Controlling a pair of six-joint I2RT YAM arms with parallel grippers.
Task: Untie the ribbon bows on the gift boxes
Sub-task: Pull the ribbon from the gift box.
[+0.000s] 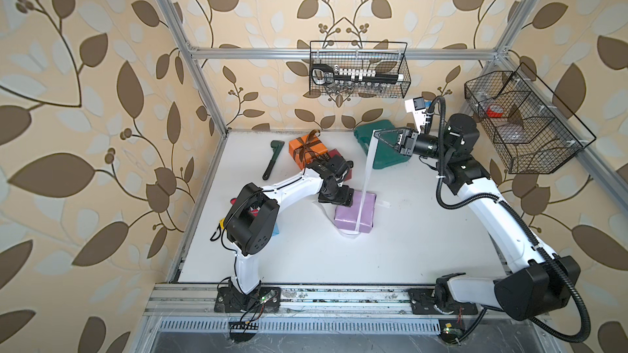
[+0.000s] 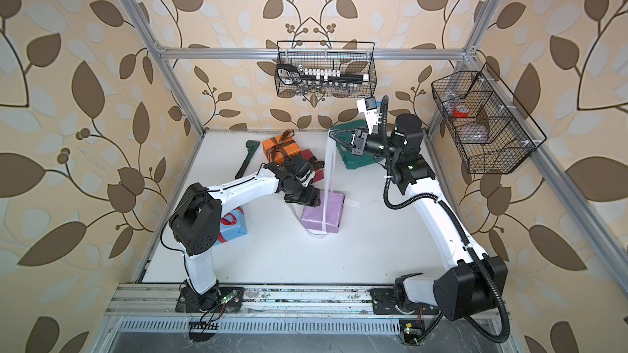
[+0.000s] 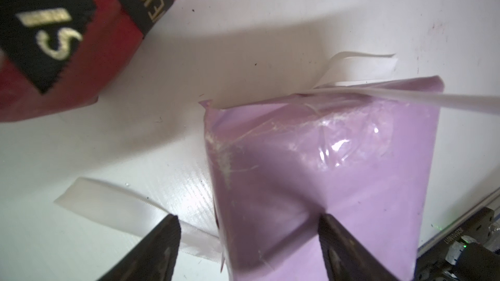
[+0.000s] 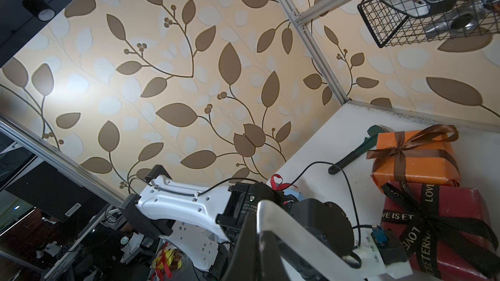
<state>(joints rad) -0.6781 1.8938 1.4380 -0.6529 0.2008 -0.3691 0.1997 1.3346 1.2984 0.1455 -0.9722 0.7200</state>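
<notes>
The right tool [image 1: 376, 133] is clenched on the white satin ribbon [image 1: 368, 164] and is raised well above the white counter [image 1: 424, 232] at the far right, in front of the large green plastic tool case [image 1: 362, 135]. From its tip the ribbon hangs down to the small lilac paper-wrapped box [image 1: 356, 215] lying at the middle of the counter. The ribbon crosses the box's top and loops round its near end, with no bow showing.

The left tool [image 3: 249, 239] is released, its jaws spread over the box's far left corner. One of its fingers [image 3: 343, 252] is above the lilac top, the other above a loose ribbon tail lying flat beside the box; whether they touch I cannot tell.

At the far left, the orange paper-wrapped box [image 1: 306, 149] has its brown satin bow [image 1: 307, 137] tied. It touches the dark red paper-wrapped box [image 4: 446, 212], whose black lettered ribbon bow [image 4: 422, 220] is also tied. The light blue paper-wrapped box [image 2: 234, 224] with a red ribbon lies near left, under the left arm.
</notes>
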